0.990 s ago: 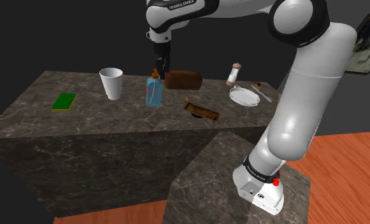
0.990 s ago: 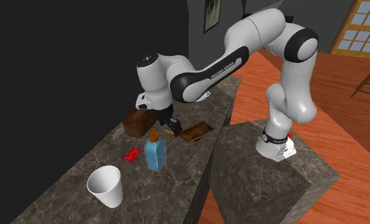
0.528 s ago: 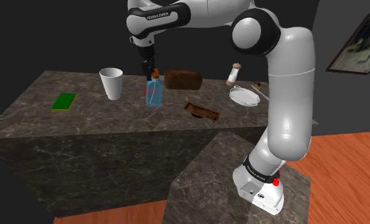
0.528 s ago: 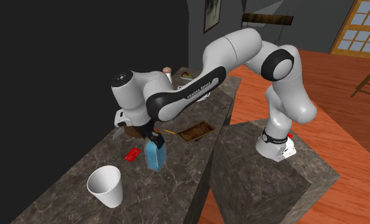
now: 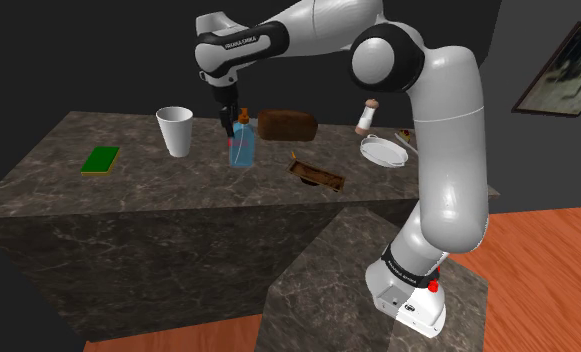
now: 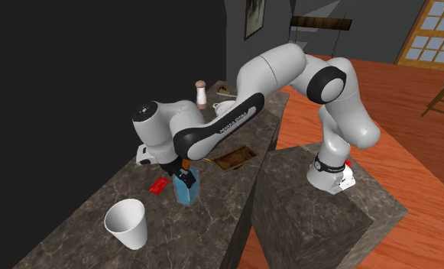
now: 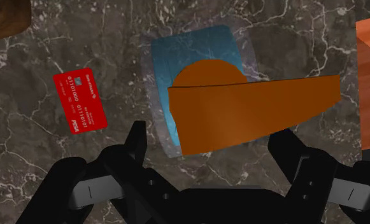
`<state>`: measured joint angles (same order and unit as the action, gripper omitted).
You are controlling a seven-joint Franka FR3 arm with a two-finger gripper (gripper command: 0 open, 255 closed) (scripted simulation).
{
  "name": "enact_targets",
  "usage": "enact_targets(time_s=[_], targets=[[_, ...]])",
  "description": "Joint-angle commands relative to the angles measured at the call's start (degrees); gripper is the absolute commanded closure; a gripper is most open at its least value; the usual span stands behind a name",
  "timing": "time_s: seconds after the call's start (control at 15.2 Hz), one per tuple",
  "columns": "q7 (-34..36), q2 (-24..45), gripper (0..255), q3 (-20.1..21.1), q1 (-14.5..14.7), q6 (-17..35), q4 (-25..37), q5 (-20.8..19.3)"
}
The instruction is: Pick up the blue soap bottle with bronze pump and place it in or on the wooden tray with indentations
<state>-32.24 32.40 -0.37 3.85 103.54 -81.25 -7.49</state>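
Poised for the grasp above the bottle [image 5: 241, 148], upright mid-bench, fingers [image 7: 136, 141] spread astride its pump [image 7: 241, 108], not touching. Next: lower, pinch, lift, carry to the tray [image 5: 318, 178] by the near edge.

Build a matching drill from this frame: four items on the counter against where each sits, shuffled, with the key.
Items
1. blue soap bottle
2. red card
3. white cup
4. wooden tray

Places
A. lying flat right beside the bottle's base
B. to the shoulder view's right of the bottle, toward the plate
C. directly under the open gripper, pump between the fingers
D. upright, between the bottle and the green pad

Pairs: 1-C, 2-A, 3-D, 4-B
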Motion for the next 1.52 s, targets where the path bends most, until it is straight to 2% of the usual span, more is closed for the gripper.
enact_targets(time_s=[0.0,0.46,0.53,1.12,1.45], targets=[[-0.04,0.1,0,-0.05,-0.15,1.24,-1.1,-0.04],[-0.04,0.12,0,-0.05,-0.15,1.22,-1.06,-0.04],[-0.04,0.12,255,-0.05,-0.15,1.22,-1.06,-0.04],[-0.04,0.12,255,-0.05,-0.15,1.23,-1.07,-0.05],[-0.42,-1.0,255,-0.04,-0.11,-1.98,1.04,0.05]])
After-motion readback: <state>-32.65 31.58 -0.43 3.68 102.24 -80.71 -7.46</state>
